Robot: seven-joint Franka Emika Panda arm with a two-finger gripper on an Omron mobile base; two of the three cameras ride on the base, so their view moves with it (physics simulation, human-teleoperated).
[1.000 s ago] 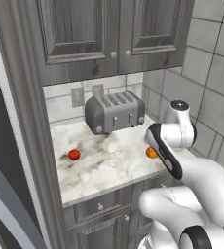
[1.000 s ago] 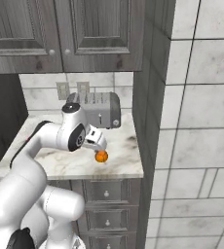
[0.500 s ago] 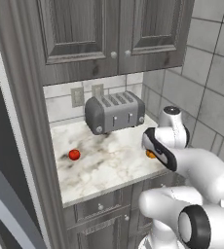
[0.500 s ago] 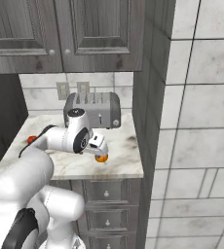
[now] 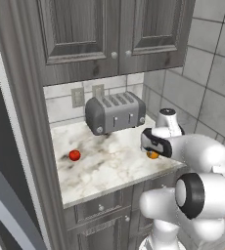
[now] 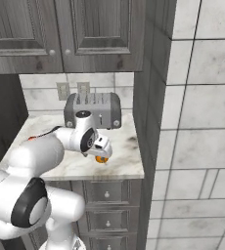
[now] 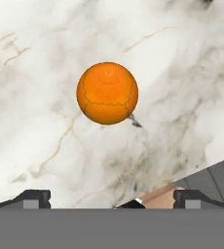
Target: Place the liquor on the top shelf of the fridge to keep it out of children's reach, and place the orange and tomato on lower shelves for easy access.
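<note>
The arm has swung lower over the counter [image 5: 109, 161]; its gripper [image 7: 111, 197] hangs with fingers [image 7: 33, 197] spread wide, empty, the orange [image 7: 107, 93] lying loose just beyond the fingertips, centred between them.

A silver toaster [image 5: 115, 113] stands at the back of a marble table [image 5: 109, 166], beneath dark grey wall cabinets [image 5: 109, 34].

We see a marble table [image 5: 109, 163] beneath the gripper [image 7: 111, 197], a silver toaster [image 5: 115, 113] beyond it, grey wood cabinets [image 5: 109, 34] above, drawers [image 6: 107, 195] below, and a pale tiled wall [image 6: 197, 122] alongside.
</note>
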